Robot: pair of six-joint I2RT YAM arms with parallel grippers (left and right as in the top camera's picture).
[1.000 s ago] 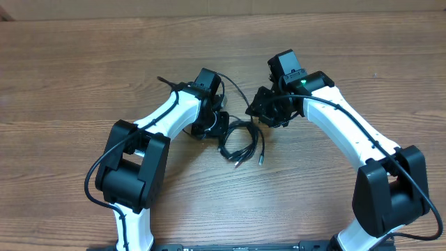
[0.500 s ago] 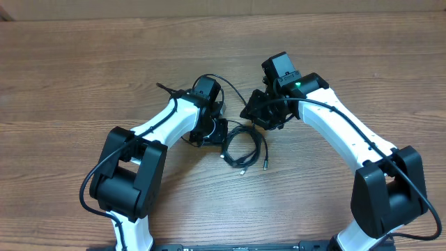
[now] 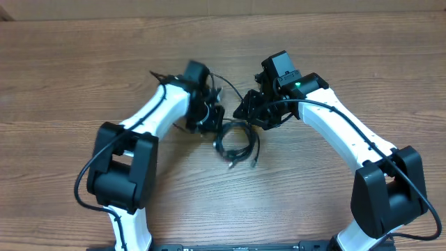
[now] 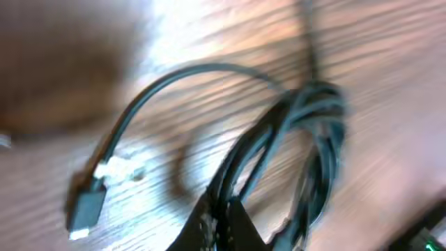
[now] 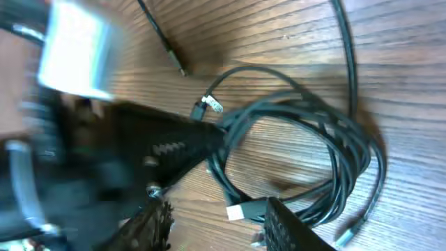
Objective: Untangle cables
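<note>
1. Cables [image 3: 237,143] are seen from overhead as a small black coil on the wooden surface [image 3: 83,70], mid-scene, between the left jaws and the right jaws.
2. In the blurred left wrist view, the cables [image 4: 313,139] are pinched at the coil's edge by the left jaws; a plug [image 4: 83,206] lies to the left.
3. In the right wrist view, the right jaws are spread over the cables [image 5: 348,153].

Tangled cables [image 3: 224,144]: thin black cords wound into one loose, roughly oval coil, partly lifted off the wooden table [image 3: 70,56] at one edge by the left jaws. Short strands with metal-tipped plug ends [image 5: 240,210] stray from the coil's edge.
</note>
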